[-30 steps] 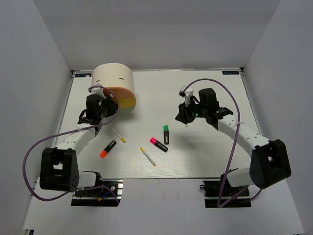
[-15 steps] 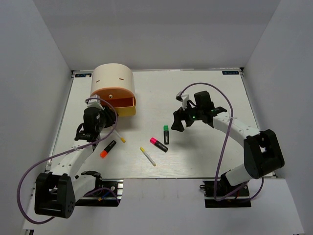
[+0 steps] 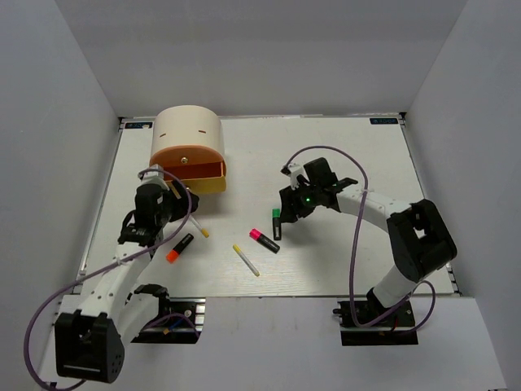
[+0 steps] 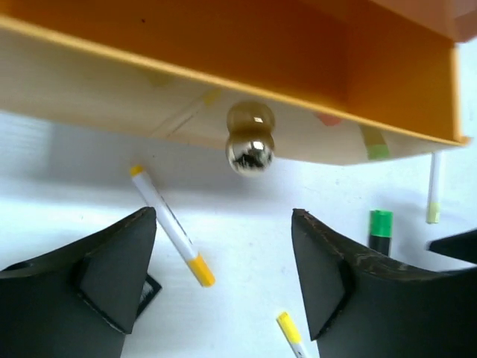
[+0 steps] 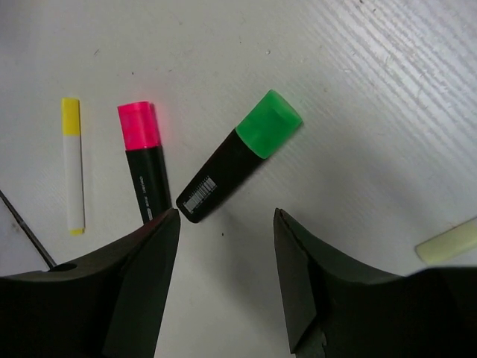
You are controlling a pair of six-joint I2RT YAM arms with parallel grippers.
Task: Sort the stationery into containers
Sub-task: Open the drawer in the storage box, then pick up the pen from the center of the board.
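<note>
Lining up the next pick

Your right gripper (image 5: 226,224), jaws apart and empty, hovers over the green-capped highlighter (image 5: 237,165) at frame centre; lower and close across its barrel. Your left gripper (image 4: 223,224), also apart, faces the knob (image 4: 250,146) of the open orange drawer (image 4: 223,45).

Open drawer (image 4: 223,45) near left fingers (image 4: 112,261)

From the left wrist, the drawer (image 4: 112,89) up-left of the green-capped highlighter (image 4: 381,224) runs off the top edge with its knob (image 4: 250,145) sharp. That highlighter's barrel disappears behind a finger (image 4: 343,283) of the left gripper (image 4: 223,216). From the right wrist, the pink highlighter (image 5: 141,160) left of it loses its tail behind a finger (image 5: 134,283) of the right gripper (image 5: 226,216), while a pale strip (image 5: 447,242) to its lower right leaves the frame, too little to name.
</note>
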